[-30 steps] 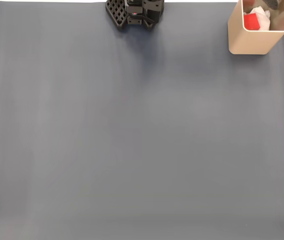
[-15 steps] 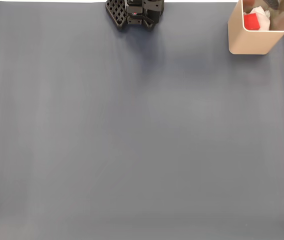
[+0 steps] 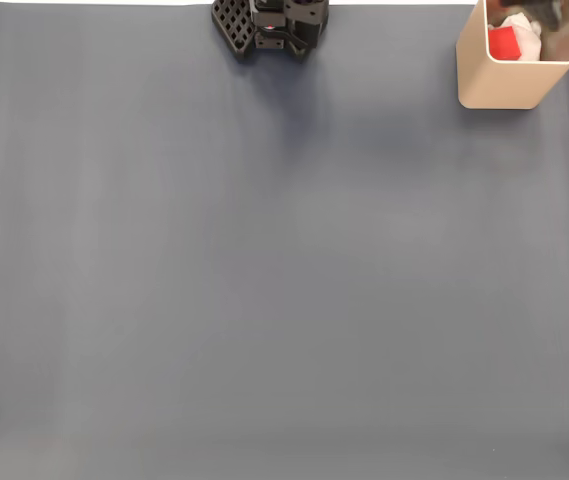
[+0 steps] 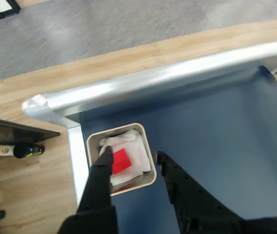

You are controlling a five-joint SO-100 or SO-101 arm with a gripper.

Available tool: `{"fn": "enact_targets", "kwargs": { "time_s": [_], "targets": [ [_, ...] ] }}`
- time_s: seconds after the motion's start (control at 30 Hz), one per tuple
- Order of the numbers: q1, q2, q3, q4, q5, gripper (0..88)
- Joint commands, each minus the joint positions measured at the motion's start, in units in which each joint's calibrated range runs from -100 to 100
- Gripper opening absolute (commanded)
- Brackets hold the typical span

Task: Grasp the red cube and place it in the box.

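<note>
Small matte red cube [image 4: 121, 160] lying on crumpled white paper [image 4: 128, 141] inside the tall beige box [image 4: 149, 155] — black two-finger gripper [image 4: 132, 157] above, jaws spread, empty.

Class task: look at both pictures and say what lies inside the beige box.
The box holds the red cube, resting on crumpled white material. One open gripper finger overlaps the box's left part; the box floor beneath the white material is covered.

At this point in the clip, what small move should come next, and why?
Probably lift the gripper straight up and away. The red cube already lies inside the box on pale crumpled material, and the jaws stand open above it, one finger over the opening, holding nothing.
</note>
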Motion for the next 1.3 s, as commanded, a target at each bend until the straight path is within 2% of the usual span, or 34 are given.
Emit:
{"fn": "enact_targets", "kwargs": {
  "time_s": [0.0, 0.03, 0.33, 0.87, 1.27],
  "targets": [
    [2.80, -2.22, -2.06, -1.15, -0.34, 2.6],
    [3.65, -2.31, -2.06, -1.31, -0.34, 0.3],
    [14.87, -2.66, -2.06, -2.46, 0.24, 0.3],
    [39.95, -2.31, -0.33, -5.57, 2.30, 0.3],
    [51.52, -2.83, 0.95, -6.48, 0.68, 0.3]
  ]
}}
